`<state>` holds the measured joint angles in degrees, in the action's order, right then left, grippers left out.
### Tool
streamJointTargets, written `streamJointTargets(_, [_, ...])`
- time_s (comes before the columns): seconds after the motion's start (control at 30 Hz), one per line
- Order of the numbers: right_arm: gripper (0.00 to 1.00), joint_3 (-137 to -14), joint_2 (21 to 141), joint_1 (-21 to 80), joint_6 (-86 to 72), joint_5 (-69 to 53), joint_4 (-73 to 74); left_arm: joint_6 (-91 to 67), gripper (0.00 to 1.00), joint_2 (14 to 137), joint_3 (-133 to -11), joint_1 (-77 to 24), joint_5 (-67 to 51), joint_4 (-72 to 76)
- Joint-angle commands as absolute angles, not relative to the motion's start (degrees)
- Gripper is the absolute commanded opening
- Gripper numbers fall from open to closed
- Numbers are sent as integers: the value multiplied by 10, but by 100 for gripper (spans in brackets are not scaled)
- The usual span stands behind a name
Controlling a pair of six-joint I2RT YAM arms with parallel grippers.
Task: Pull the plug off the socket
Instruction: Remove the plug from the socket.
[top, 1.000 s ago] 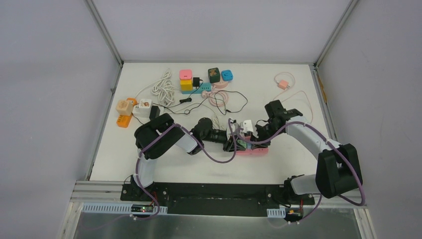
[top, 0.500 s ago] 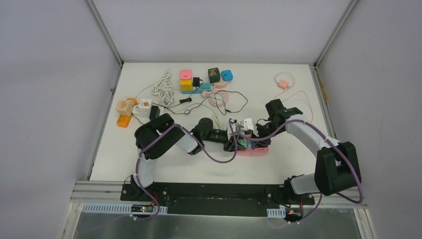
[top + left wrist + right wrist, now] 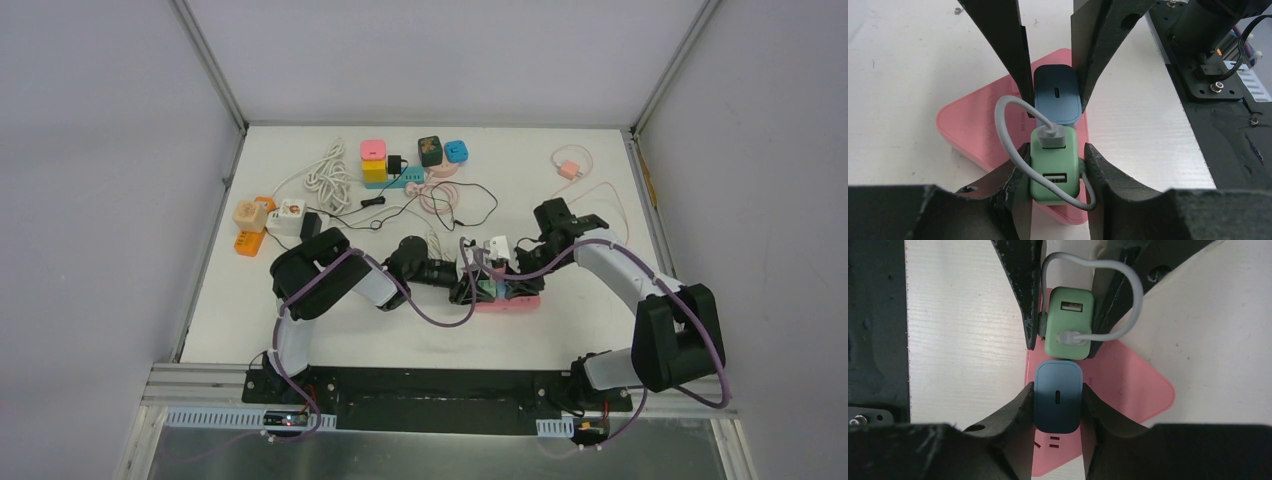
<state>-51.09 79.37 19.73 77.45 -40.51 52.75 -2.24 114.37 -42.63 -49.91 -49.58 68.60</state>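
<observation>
A pink socket block [image 3: 512,303] lies flat on the white table between the two arms. A green plug [image 3: 1054,167] with a grey USB cable [image 3: 1002,120] and a dark blue plug [image 3: 1058,396] stand side by side in it. My left gripper [image 3: 1054,156] is shut on the green plug, with the cable loop caught at its right finger. My right gripper [image 3: 1058,390] is shut on the blue plug. In the top view the two grippers [image 3: 470,285] [image 3: 512,278] meet over the socket and hide most of both plugs.
At the back stand pink and yellow cubes [image 3: 373,160], a teal strip [image 3: 405,180], a black cube [image 3: 430,150], a blue cube [image 3: 456,151] and a white cable coil [image 3: 328,175]. An orange strip with adapters [image 3: 252,228] is at the left, and a pink charger with cable [image 3: 570,169] at the right.
The right arm has hardly moved. Both grippers stay closed on their plugs and the socket has not visibly moved.
</observation>
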Motion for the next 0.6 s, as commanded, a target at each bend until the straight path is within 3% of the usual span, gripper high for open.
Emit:
streamJointTargets(0.0, [0, -540, 801, 184, 768, -492, 573, -14, 0, 1151, -436, -502, -497, 680])
streamJointTargets(0.57, [0, -518, 778, 220, 795, -461, 561, -13, 0, 1153, -437, -502, -498, 679])
